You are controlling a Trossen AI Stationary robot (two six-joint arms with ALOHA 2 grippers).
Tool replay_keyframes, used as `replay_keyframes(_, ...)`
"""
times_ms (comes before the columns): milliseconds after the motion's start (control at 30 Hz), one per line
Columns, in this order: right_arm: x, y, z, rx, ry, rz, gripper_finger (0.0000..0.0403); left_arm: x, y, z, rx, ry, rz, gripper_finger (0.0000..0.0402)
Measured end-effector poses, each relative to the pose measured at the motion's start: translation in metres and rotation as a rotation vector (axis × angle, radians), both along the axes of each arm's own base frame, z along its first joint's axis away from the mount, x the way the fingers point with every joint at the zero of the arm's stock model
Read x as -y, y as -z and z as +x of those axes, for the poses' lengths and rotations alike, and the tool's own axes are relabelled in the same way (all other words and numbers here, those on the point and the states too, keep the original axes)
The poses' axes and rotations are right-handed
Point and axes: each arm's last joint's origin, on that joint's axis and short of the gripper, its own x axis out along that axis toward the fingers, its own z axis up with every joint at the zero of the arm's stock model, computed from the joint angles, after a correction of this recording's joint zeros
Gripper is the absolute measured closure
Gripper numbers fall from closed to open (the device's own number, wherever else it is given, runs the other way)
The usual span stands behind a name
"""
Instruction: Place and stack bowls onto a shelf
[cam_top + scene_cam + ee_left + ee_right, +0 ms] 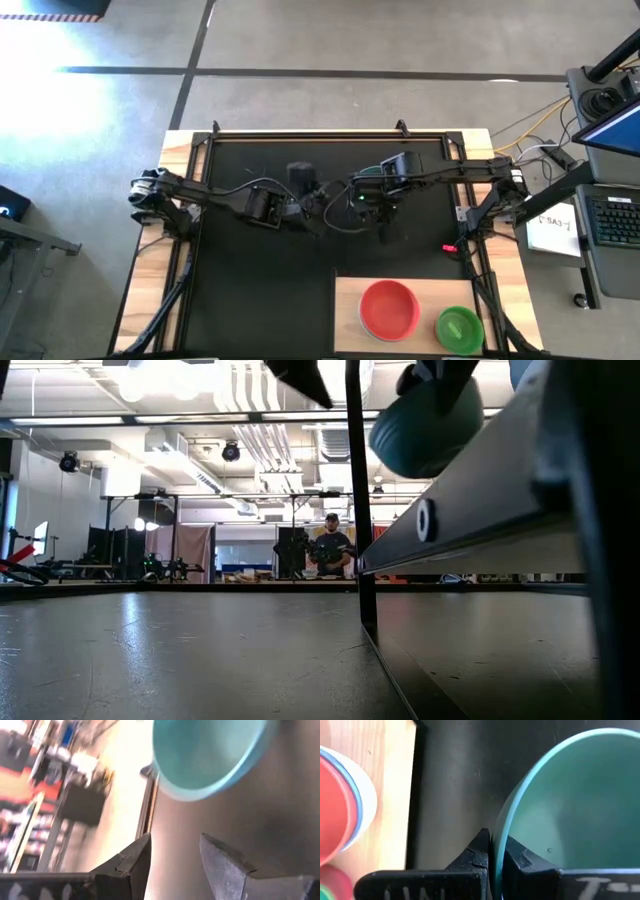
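Note:
A teal-green bowl (570, 795) is in my right gripper (493, 851), above the middle of the black mat (260, 290). From above, only a sliver of it (371, 172) shows beside the right arm. In the low view the bowl (425, 422) hangs high above the table. My left gripper (175, 852) is open just left of it, its fingers pointing at the bowl (205, 755) without touching it. The shelf (350, 320) lies at the near right. On it stand a red bowl (390, 308), stacked on periwinkle and white ones (362, 805), and a green bowl (460, 328). My right gripper pinches the teal-green bowl's rim (501, 832) between its two fingers, one finger (520, 857) inside the bowl and one (475, 855) outside. The bowl is lifted clear of the mat and sits tilted in the hold.
A black frame (330, 133) runs round the mat, and one rail (470, 500) crosses the low view close to the camera. Pale wood table edges (150, 270) flank the mat. Equipment and a seated person (330, 550) are in the room beyond.

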Motion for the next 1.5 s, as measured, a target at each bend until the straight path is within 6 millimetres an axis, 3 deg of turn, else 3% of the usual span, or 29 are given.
replay_keyframes(333,-0.037,-0.026,-0.025,0.08,0.088,0.112,0.0394,-0.038,0.016,-0.023,-0.066,-0.349,-0.129,0.0248)
replay_keyframes(700,-0.137,-0.025,-0.044,0.131,-0.106,0.19,0.0394,-0.045,0.023,-0.038,-0.152,-0.459,-0.215,0.0248)
replay_keyframes(967,-0.205,-0.032,-0.077,0.341,-0.247,0.141,0.0394,-0.044,0.023,-0.038,-0.124,-0.488,-0.235,0.0248)
replay_keyframes(1167,-0.24,-0.018,-0.091,0.439,-0.251,-0.025,0.0394,-0.043,0.022,-0.038,-0.094,-0.511,-0.254,0.0248)
replay_keyframes(1333,-0.261,0.007,-0.085,0.395,-0.286,-0.081,0.0394,-0.04,0.022,-0.038,-0.087,-0.51,-0.259,0.0248)
replay_keyframes(1500,-0.27,0.023,-0.08,0.355,-0.3,-0.11,0.0394,-0.035,0.022,-0.039,-0.081,-0.501,-0.263,0.0248)
